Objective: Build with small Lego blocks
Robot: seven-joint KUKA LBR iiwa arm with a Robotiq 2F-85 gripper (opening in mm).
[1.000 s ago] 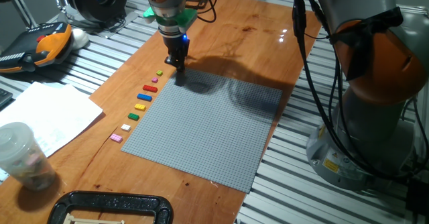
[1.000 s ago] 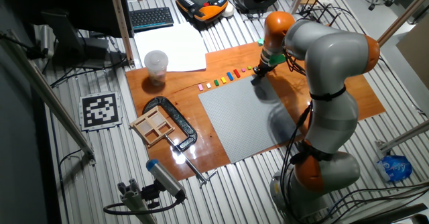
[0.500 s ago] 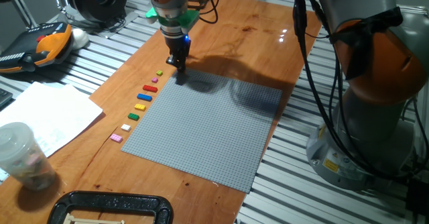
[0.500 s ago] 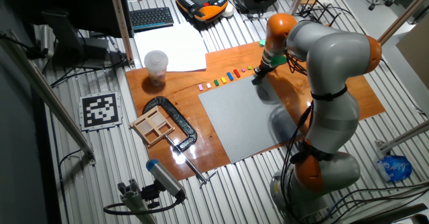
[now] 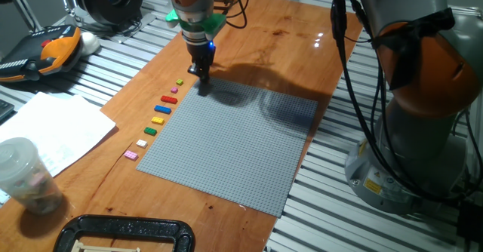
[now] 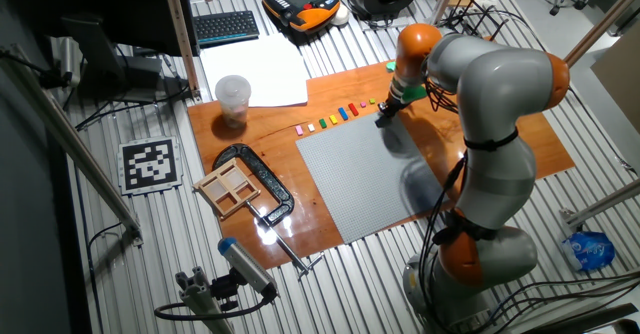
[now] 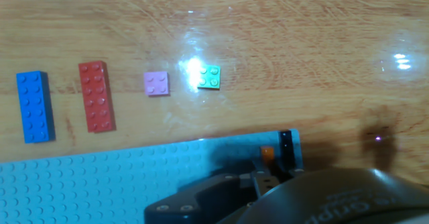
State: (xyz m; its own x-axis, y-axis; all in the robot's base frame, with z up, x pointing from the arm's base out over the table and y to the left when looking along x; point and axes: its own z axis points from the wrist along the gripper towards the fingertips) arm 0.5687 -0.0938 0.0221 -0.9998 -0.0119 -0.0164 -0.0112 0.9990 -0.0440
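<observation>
My gripper (image 5: 202, 74) stands low over the far left corner of the grey baseplate (image 5: 234, 142). In the hand view the gripper (image 7: 271, 158) is shut on a tiny orange block (image 7: 267, 153) right at that corner, beside a dark upright piece (image 7: 285, 145). A row of small Lego blocks lies on the wood along the plate's left edge: light green (image 7: 209, 77), pink (image 7: 157, 83), red (image 7: 97, 105), blue (image 7: 33, 106), then yellow (image 5: 158, 120), green (image 5: 150, 130), white (image 5: 141, 142) and pink (image 5: 130, 155). The other fixed view shows the gripper (image 6: 383, 117) at the end of this row.
Left of the wooden board lie white paper (image 5: 53, 127) and an orange-and-black pendant (image 5: 49, 48); a plastic cup stands on the board. A black clamp (image 5: 124, 233) sits at the board's near edge. The arm's base (image 5: 423, 93) stands to the right.
The hand has shifted very slightly down and to the right over the plate's corner. The row of blocks has not moved.
</observation>
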